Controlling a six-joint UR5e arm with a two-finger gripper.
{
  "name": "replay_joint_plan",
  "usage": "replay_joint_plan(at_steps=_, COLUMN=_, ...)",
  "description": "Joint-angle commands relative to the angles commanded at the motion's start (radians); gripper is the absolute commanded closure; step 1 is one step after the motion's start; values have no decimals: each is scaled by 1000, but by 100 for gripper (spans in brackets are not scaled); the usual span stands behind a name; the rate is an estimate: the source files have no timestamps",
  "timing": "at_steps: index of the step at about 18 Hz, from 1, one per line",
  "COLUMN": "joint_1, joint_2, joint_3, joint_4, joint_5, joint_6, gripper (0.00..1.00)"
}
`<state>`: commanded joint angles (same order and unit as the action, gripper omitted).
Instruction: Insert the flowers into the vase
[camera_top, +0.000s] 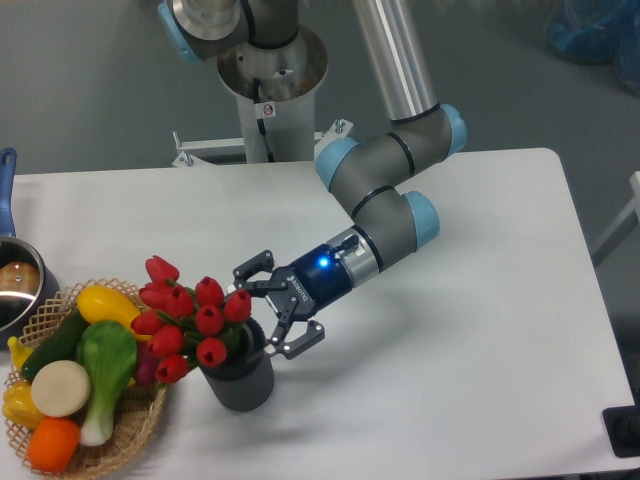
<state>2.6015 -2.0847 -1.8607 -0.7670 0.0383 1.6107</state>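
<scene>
The flowers, a bunch of glossy red tulip heads, stand with their stems in the mouth of the dark grey ribbed vase near the table's front left. The heads lean left, over the basket's edge. My gripper sits just right of the bunch at the vase's rim. It is open, fingers spread wide, one fingertip above and one below, with nothing clamped between them. The stems are mostly hidden inside the vase.
A woven basket of toy vegetables and fruit sits just left of the vase. A steel pot with a blue handle sits at the far left edge. The arm reaches in from the back centre over the white table.
</scene>
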Motion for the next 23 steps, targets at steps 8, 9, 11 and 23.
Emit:
replay_joint_plan(at_steps=8, joint_1=90, joint_2=3, joint_3=135, joint_4=-2, joint_5=2, joint_6=-12, gripper=0)
replay_joint_plan(at_steps=9, joint_1=100, joint_2=0, joint_3=165, joint_4=-2, joint_5=3, joint_6=-14, gripper=0)
replay_joint_plan(at_steps=11, joint_1=123, joint_2=-11, joint_3=221, joint_4=-2, joint_5=3, joint_6=-12, gripper=0)
replay_joint_plan(at_steps=23, joint_1=201, joint_2=101, joint_3=367, joint_4=-5, joint_5=313, joint_6=-123, gripper=0)
